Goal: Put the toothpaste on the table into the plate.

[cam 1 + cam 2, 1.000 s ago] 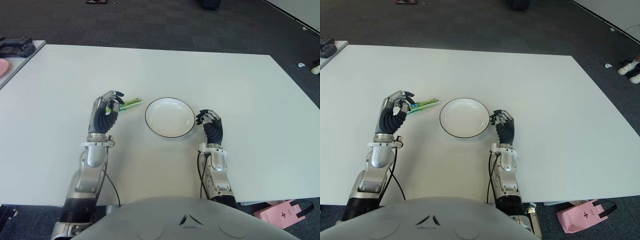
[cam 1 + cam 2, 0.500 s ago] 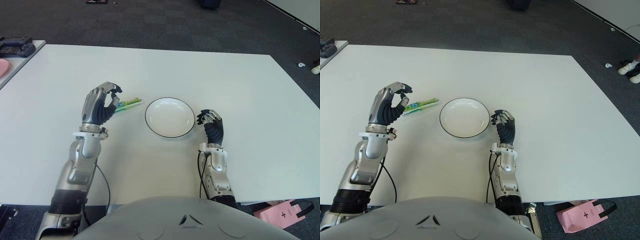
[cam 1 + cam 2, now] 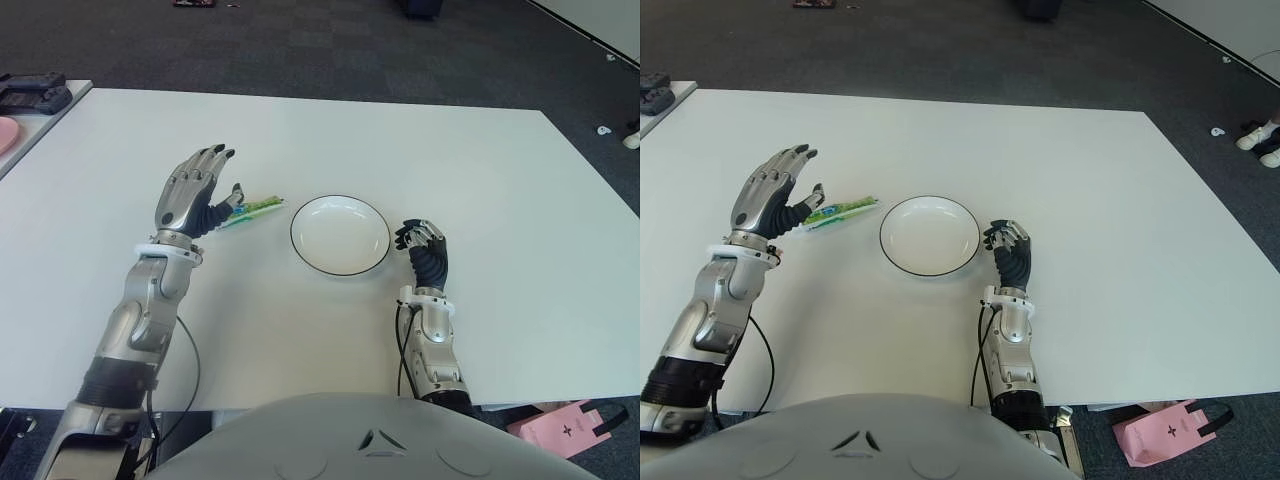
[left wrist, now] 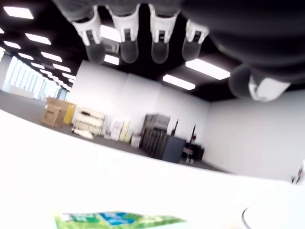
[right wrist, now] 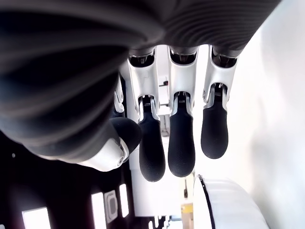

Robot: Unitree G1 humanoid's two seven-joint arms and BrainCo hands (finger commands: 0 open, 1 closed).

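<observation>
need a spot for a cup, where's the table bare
Bare: the far table beyond the plate, and its right side past the right robot hand. Crowded: the toothpaste between the open left robot hand and the plate.

- I am seeing the toothpaste (image 3: 251, 210) showing bright green with small blue and white markings along its tube.
- The plate (image 3: 339, 235) is showing plain white, ringed by a thin black line at its rim.
- The table (image 3: 480, 180) is reading as plain white, with no pattern.
- The left robot hand (image 3: 190, 194) is showing silver-grey metal on its back, with black fingertips and a white band at the wrist.
- The right robot hand (image 3: 424, 247) is showing ribbed black with silver joints.
- The floor (image 3: 330, 50) is appearing dark grey, in carpet squares.
</observation>
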